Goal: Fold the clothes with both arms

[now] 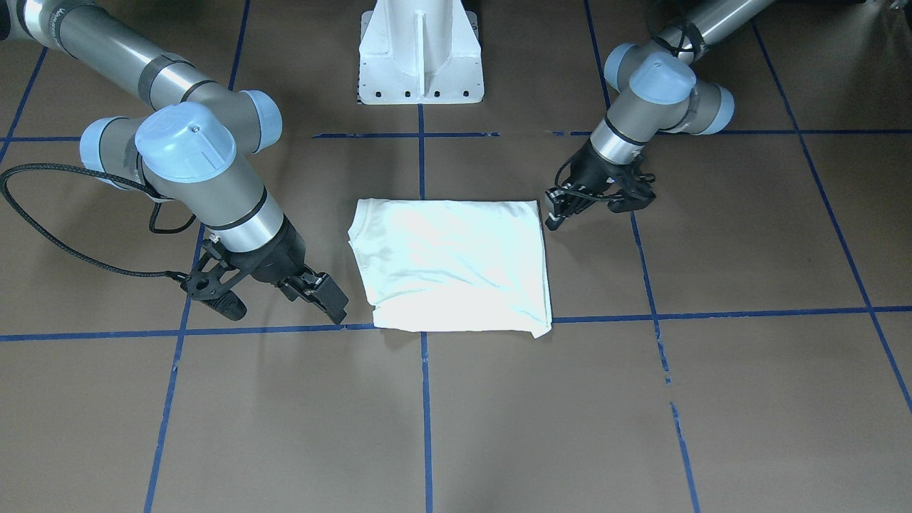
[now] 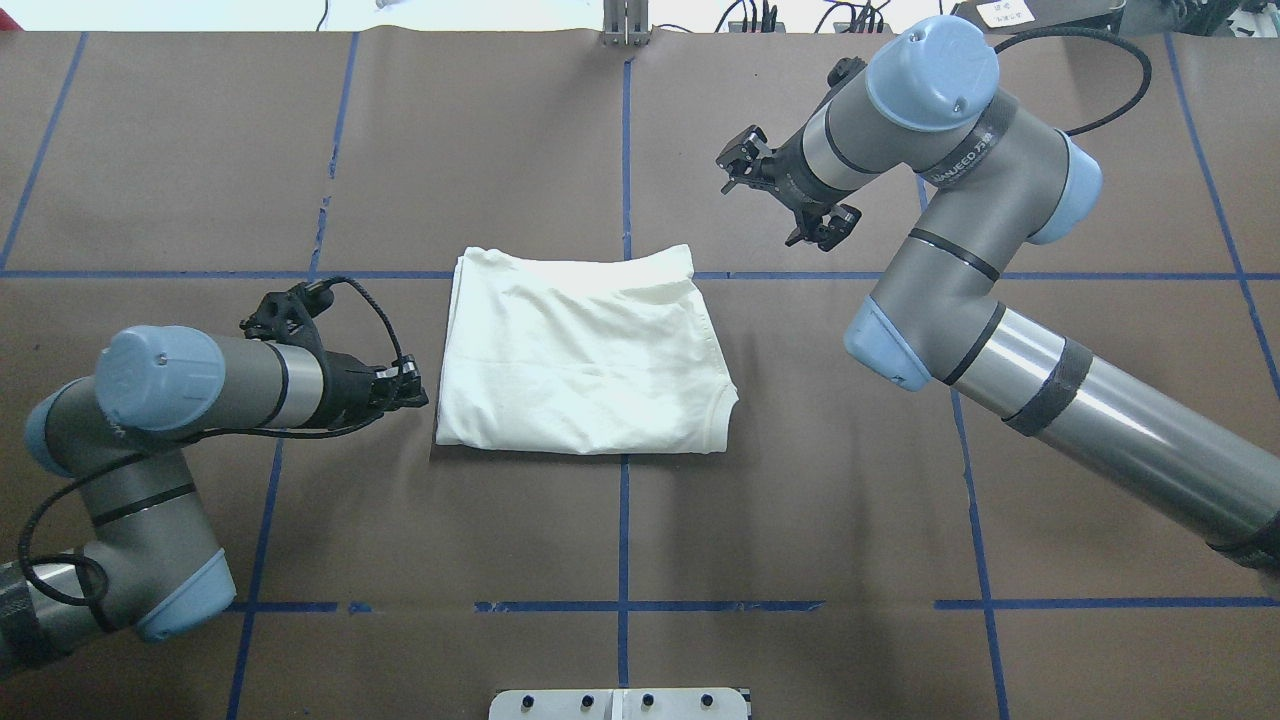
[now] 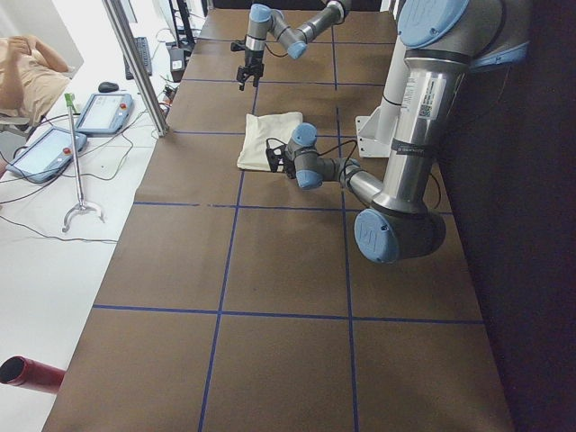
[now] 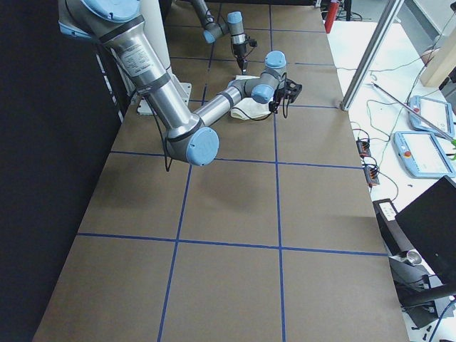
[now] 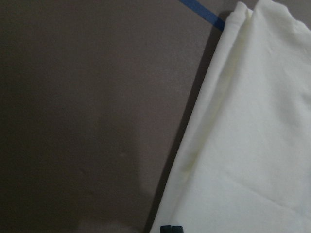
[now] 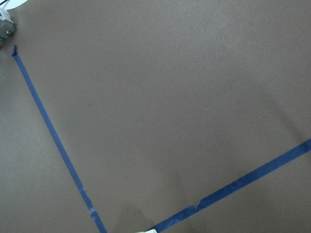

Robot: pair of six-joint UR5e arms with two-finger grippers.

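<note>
Seen from overhead: a shirt [image 2: 580,360] folded to a compact rectangle, lying flat on the brown surface [image 2: 800,500] close to its middle, over a crossing of the blue tape lines [image 2: 624,540]. Plain cream side up, no print to see, with the collar at the 4 o'clock corner.

At 9 o'clock of the shirt, the left tool [image 2: 412,388], low and just beside the cloth edge. Tips pressed together, nothing between them, no cloth caught.

At about 1 o'clock of the shirt, the right tool [image 2: 783,193], well clear of the cloth and raised above the surface. Fingers spread wide, holding nothing.

Probably placed so on purpose: one tool on each side of the shirt, so that either can reach an edge without crossing the other arm or dragging over the folded layers. Empty on both sides, which leaves the stack undisturbed.

Judged close to finished: sleeves tucked out of sight, edges roughly in line. If one more fold is wanted, would first need the left tool opened to take the near edge.
</note>
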